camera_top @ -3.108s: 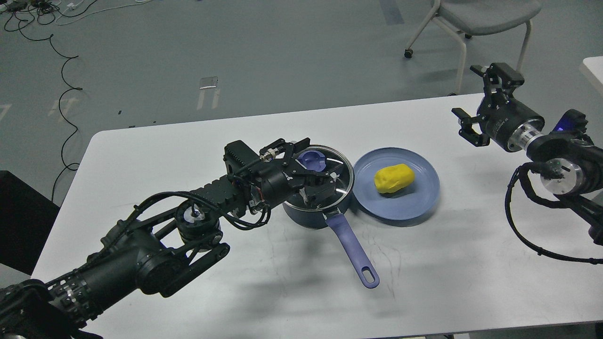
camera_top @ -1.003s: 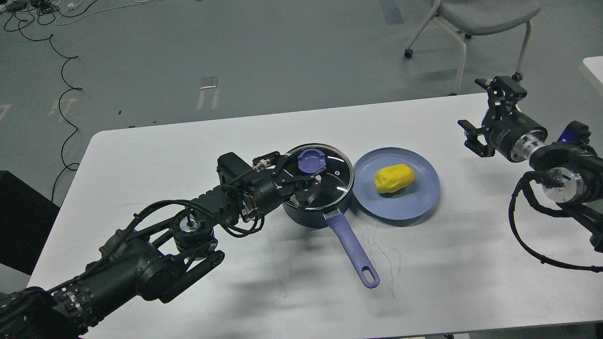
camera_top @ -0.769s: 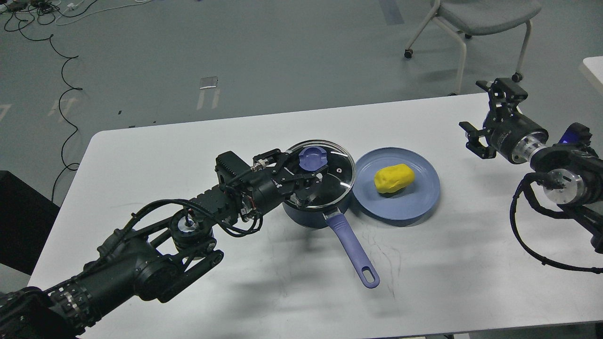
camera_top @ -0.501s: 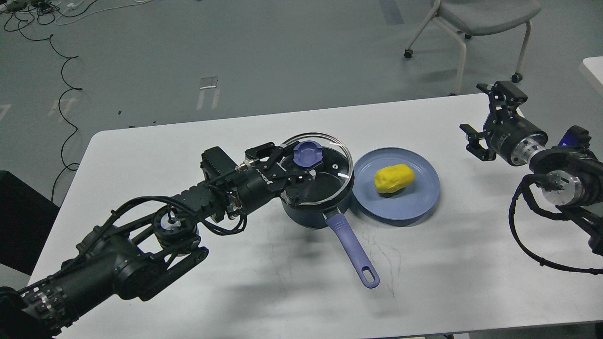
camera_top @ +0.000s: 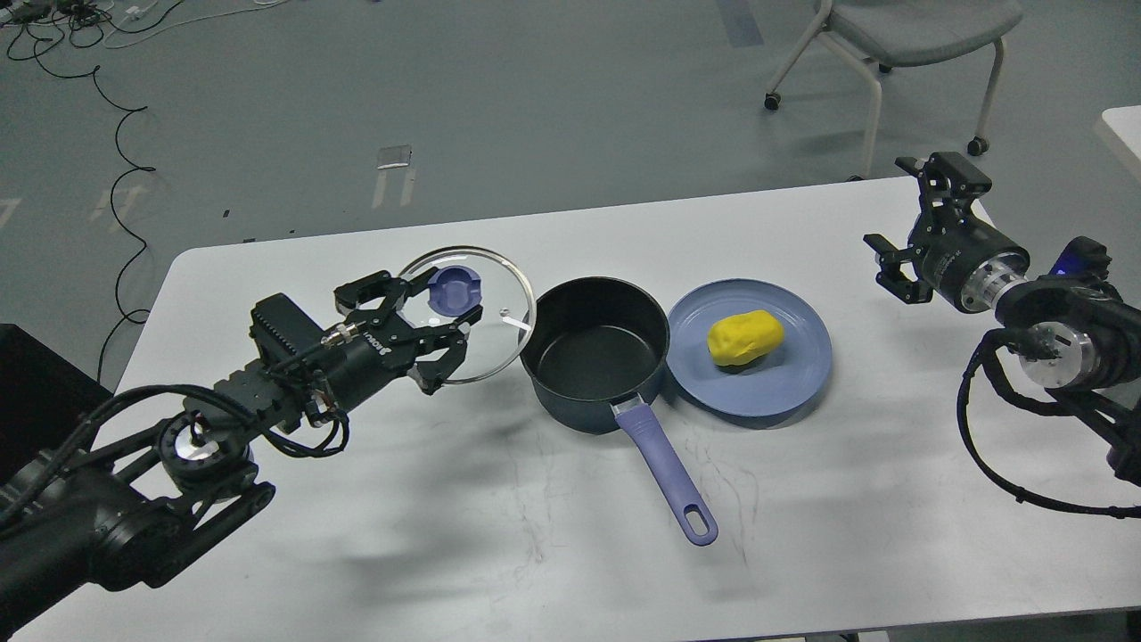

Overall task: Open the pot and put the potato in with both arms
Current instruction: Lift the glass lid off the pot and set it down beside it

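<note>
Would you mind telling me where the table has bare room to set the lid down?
Bare table lies left of the pot, under the lid in the left gripper. The plate with the potato crowds the pot's right.

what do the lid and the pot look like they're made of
The lid: clear glass by the look, since the table shows through it, with a thin metallic rim and a blue, probably plastic, knob. The pot: likely coated metal, matte black inside, dark navy outside.
</note>
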`<move>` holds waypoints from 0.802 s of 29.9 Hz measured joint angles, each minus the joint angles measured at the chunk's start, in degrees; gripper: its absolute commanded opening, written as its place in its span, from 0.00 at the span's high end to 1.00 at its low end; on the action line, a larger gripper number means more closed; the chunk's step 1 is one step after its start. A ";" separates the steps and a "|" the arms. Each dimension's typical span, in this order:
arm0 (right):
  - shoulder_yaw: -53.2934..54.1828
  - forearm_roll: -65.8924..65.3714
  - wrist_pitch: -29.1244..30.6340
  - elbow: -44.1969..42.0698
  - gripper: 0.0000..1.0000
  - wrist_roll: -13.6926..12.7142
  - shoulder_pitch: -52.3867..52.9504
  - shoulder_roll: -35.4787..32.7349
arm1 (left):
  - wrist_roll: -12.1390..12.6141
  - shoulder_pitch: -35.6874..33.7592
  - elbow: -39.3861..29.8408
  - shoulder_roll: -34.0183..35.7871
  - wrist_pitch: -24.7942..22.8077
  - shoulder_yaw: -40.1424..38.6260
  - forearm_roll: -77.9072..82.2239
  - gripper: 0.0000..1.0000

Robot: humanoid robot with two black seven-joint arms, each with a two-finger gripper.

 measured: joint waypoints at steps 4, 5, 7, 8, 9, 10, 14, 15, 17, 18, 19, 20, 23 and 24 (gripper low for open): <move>-0.01 0.00 0.00 0.11 0.00 0.00 -0.03 0.13 | -0.72 3.29 2.40 0.90 2.79 0.40 0.00 0.38; -0.01 -0.01 0.00 0.13 0.00 0.00 -0.03 0.25 | -0.87 3.85 2.87 0.92 3.45 0.41 0.00 0.37; -0.08 -0.06 0.00 0.13 0.00 0.00 -0.02 0.32 | -1.04 5.11 4.19 0.84 4.72 0.46 0.00 0.37; -0.18 -0.07 0.00 0.13 0.00 0.00 -0.02 0.36 | -1.06 5.51 4.82 0.67 5.06 0.48 0.00 0.37; -0.27 -0.08 -0.01 0.13 0.00 0.00 -0.02 0.40 | -1.09 5.92 5.70 0.42 5.31 0.50 0.00 0.36; -0.31 -0.09 -0.03 0.13 0.00 0.00 0.01 0.43 | -1.18 6.26 6.57 0.19 5.48 0.53 0.00 0.34; -0.36 -0.09 -0.08 0.15 0.00 0.00 0.01 0.44 | -2.06 7.46 10.25 -0.56 5.61 0.85 -0.57 0.31; -0.38 -0.09 -0.09 0.17 0.00 0.00 0.00 0.45 | -2.36 7.50 11.13 -0.94 5.65 0.97 -1.01 0.31; -0.42 -0.09 -0.10 0.19 0.00 0.00 -0.03 0.45 | -2.91 7.56 12.96 -1.84 5.74 1.52 -2.05 0.30; -0.43 -0.09 -0.10 0.19 0.00 0.00 -0.07 0.45 | -3.10 7.57 13.78 -2.13 5.75 1.90 -2.64 0.30; -0.44 -0.13 -0.10 0.19 0.00 0.00 -0.10 0.45 | -3.33 7.58 14.72 -2.39 5.75 2.53 -3.59 0.30; -0.44 -0.14 -0.10 0.16 0.00 0.00 -0.13 0.45 | -3.57 7.60 15.41 -2.57 5.72 3.26 -4.52 0.29; -0.44 -0.14 -0.11 0.03 0.00 0.00 -0.14 0.45 | -3.81 7.42 16.16 -2.65 5.70 5.12 -6.93 0.08; -0.40 -0.14 -0.11 0.02 0.00 0.00 -0.14 0.45 | -3.84 7.31 16.26 -2.65 5.69 5.46 -7.44 0.03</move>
